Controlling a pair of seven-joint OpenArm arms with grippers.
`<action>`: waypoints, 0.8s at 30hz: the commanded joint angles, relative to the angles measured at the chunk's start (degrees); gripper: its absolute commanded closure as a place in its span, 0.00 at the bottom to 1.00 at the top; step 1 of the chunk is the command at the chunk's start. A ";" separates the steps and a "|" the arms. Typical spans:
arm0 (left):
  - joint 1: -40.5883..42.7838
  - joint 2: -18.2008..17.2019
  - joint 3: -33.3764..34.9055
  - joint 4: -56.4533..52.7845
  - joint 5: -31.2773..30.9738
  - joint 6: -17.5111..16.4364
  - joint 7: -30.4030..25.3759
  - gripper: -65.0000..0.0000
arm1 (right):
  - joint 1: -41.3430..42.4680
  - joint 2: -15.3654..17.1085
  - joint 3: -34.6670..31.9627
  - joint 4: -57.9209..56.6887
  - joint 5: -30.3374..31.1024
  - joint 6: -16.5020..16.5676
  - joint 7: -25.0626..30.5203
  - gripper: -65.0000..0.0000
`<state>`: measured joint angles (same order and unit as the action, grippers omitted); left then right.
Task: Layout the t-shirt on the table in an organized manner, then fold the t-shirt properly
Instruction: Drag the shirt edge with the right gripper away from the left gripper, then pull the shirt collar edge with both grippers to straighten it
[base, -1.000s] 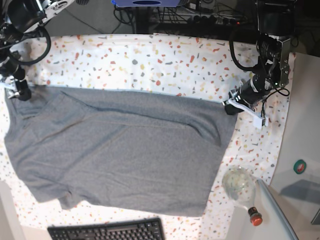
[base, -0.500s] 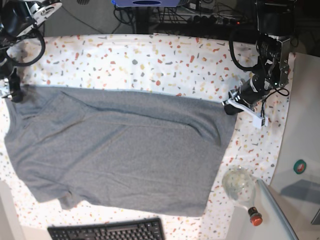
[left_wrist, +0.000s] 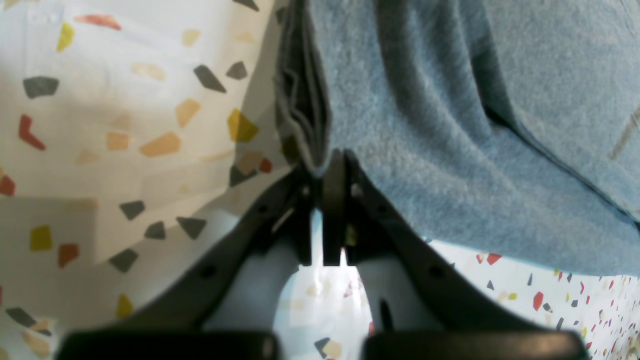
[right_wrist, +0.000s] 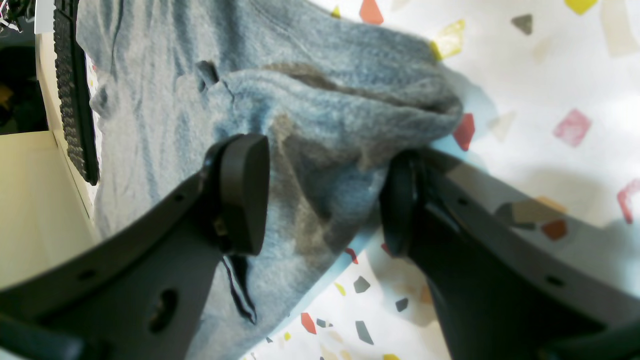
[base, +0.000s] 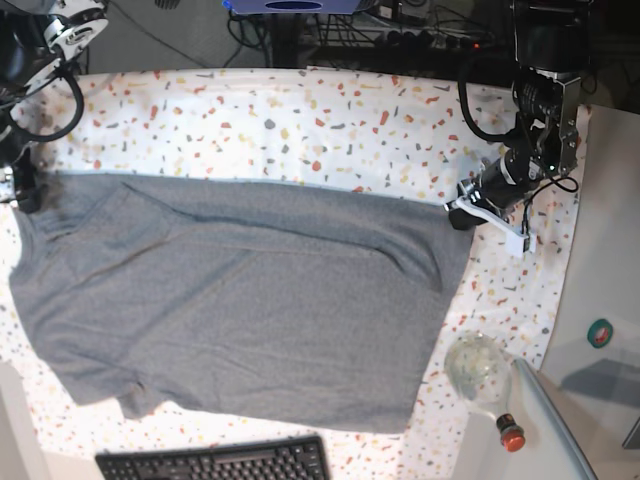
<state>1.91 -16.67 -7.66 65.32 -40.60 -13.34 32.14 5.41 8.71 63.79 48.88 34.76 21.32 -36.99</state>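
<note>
- Far left of base view: right gripper (base: 18, 190) sat at the t-shirt (base: 240, 300) corner. Wrist cam showed the jaws parted, a bunched fold of grey cloth between the pads (right_wrist: 245, 195), not pinched tight yet.
- T-shirt lay spread flat across the table (base: 300, 120), long edge running L to R, a few creases near the top right, one sleeve sticking out bottom left.
- Risk, IMO: if the right jaws shut on just a thin lip of that bunch, the corner could slip out on the pull and the edge would sag. Could also catch the speckled table cover under the shirt and drag it.
- Keyboard (base: 215, 462) sat just below the shirt's lower hem; a tug that way could drape cloth over it.
- Lower right: clear glass bottle w/ red cap (base: 485, 385) lay near the shirt's corner, in the way of any fold swept toward that side.
- Right of base view: left gripper (base: 462, 212) was clenched on the shirt's edge; wrist cam showed the hem (left_wrist: 310, 145) nipped at the tips. A hard pull from the other side could yank it free.
</note>
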 joint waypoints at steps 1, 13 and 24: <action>-0.64 -0.87 -0.21 1.10 -0.50 -0.24 -0.98 1.00 | -0.09 -0.75 -1.86 -1.01 -3.95 -2.64 -2.88 0.50; 0.42 -0.87 -0.21 1.10 -0.50 -0.24 -0.98 1.00 | 0.00 -0.84 -3.44 -0.84 -3.86 -2.64 -0.59 0.98; 6.83 -2.28 -0.82 18.77 -0.50 2.66 5.88 1.00 | -1.50 1.18 -8.27 16.92 -4.13 -3.08 -11.93 1.00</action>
<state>9.43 -18.35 -8.10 83.00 -40.73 -10.07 39.18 2.48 8.51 55.61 64.71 29.28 17.45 -50.43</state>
